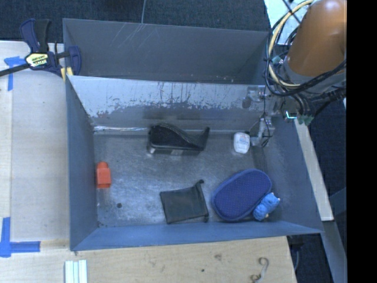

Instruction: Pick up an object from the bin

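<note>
My claw (263, 131) hung low in the back right corner of the bin (177, 52), just beside a small white lump (241, 142) on the floor. Wide or narrow? I couldn't tell. A blue oval pouch (238, 196) lay nearer the front, and a black stapler-like thing (175, 139) off to the left.
</note>
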{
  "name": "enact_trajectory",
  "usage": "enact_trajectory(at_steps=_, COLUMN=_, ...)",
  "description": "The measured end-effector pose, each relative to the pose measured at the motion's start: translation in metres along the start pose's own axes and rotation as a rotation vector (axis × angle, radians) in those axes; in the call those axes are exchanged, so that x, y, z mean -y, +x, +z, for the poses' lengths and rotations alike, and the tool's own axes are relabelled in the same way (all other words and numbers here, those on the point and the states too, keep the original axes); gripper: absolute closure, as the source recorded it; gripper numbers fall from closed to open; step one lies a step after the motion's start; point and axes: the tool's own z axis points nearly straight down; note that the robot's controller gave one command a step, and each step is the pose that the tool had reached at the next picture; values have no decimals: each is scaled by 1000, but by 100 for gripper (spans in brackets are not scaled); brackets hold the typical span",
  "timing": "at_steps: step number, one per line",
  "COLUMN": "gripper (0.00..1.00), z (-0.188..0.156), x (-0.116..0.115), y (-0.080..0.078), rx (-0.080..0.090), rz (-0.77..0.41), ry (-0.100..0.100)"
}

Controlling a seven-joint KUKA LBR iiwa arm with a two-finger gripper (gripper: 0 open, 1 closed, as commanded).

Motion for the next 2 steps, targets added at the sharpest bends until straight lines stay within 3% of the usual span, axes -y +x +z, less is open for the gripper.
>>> enact_trajectory(at_steps=1, gripper=0, z=145, x=-26, y=3, rx=0, rz=-46, ry=-1)
enact_trajectory(at_steps=2, gripper=0, z=150, x=38, y=27, rx=9, rz=-242, ry=2)
